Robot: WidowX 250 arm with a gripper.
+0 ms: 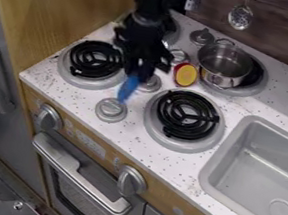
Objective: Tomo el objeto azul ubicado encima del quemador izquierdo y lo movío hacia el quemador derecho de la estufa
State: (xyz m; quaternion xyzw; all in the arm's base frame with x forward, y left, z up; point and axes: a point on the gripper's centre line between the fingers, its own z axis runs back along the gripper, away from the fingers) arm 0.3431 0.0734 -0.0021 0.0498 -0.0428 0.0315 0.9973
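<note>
Blue piece held between the two front burners

The slim, elongated, smooth blue object (pixel 128 88) hangs from the black two-finger tool (pixel 136 74), whose fingers are closed on its upper end. It is over the strip between the black spiral-coil left burner (pixel 96 60) and the matching right burner (pixel 186 115), both set in round grey dishes. Its long axis runs steeply down the view, leaning slightly left, its free end towards the counter's front edge, near a round grey disc (pixel 111 110).

The tabletop (pixel 172 161) is white with dark speckles. Farther back are a shiny metal pot (pixel 223 65) and a rounded red piece with a yellow face (pixel 186 75). A grey sink (pixel 215 160) is set in at the right; a perforated metal spoon (pixel 240 17) hangs against the brown wood-grain wall (pixel 284 38), and a yellowish wooden panel (pixel 60 2) stands at the left.
</note>
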